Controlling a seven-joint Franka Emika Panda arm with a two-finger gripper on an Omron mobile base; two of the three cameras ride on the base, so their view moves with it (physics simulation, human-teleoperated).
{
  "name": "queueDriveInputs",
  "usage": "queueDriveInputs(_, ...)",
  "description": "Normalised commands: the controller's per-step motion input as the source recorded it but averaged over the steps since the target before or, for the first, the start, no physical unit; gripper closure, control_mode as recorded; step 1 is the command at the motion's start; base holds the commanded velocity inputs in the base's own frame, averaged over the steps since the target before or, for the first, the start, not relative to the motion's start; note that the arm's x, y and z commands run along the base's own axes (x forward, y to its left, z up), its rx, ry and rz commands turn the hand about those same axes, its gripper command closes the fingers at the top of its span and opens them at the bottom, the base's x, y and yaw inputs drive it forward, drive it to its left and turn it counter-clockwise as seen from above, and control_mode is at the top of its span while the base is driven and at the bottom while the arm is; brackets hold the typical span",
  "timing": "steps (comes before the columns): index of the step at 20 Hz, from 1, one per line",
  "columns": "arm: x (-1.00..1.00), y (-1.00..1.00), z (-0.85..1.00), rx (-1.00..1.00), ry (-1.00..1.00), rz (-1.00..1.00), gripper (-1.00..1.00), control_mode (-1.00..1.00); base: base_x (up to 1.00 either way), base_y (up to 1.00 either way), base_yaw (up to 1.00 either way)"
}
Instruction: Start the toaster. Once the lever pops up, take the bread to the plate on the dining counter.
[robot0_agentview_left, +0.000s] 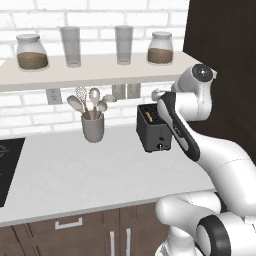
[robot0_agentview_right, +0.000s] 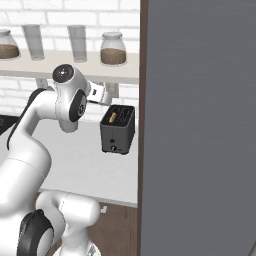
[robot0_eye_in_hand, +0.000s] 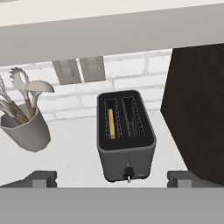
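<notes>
Toaster (robot0_eye_in_hand: 126, 148): matt dark grey-black casing, looks like metal or plastic; bread (robot0_eye_in_hand: 111, 124) in slot w/ tan, dry-looking crust. Counter (robot0_agentview_left: 90, 170): smooth pale stone-look top, dark wood cabinet fronts below; wall of white brick. Utensil cup (robot0_agentview_left: 93, 128): matt grey, wooden-handled utensils; shelf jars (robot0_agentview_left: 32, 52) clear glass.

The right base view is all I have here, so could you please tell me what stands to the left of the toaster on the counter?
Observer: A grey utensil cup holding spoons and a whisk stands left of the toaster, apart from it.
Operator: Thank you. Which slot holds the bread?
Observer: In the hand view the bread sits upright in the left slot; the right slot looks empty.
Operator: And are the gripper fingers open?
Observer: The gripper is open, with the toaster's front knob between its spread fingertips in the hand view.
Operator: Anything further left?
Observer: A black cooktop lies in the counter at the far left.
</notes>
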Motion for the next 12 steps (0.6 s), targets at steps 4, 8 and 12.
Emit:
queueDriveInputs(4, 0.00, 0.00, 0.00, 0.00, 0.00, 0.00, -1.00, -1.00, 0.00, 0.00, 0.00)
queueDriveInputs(8, 0.00, 0.00, 0.00, 0.00, 0.00, 0.00, -1.00, -1.00, 0.00, 0.00, 0.00)
queueDriveInputs(12, 0.00, 0.00, 0.00, 0.00, 0.00, 0.00, -1.00, -1.00, 0.00, 0.00, 0.00)
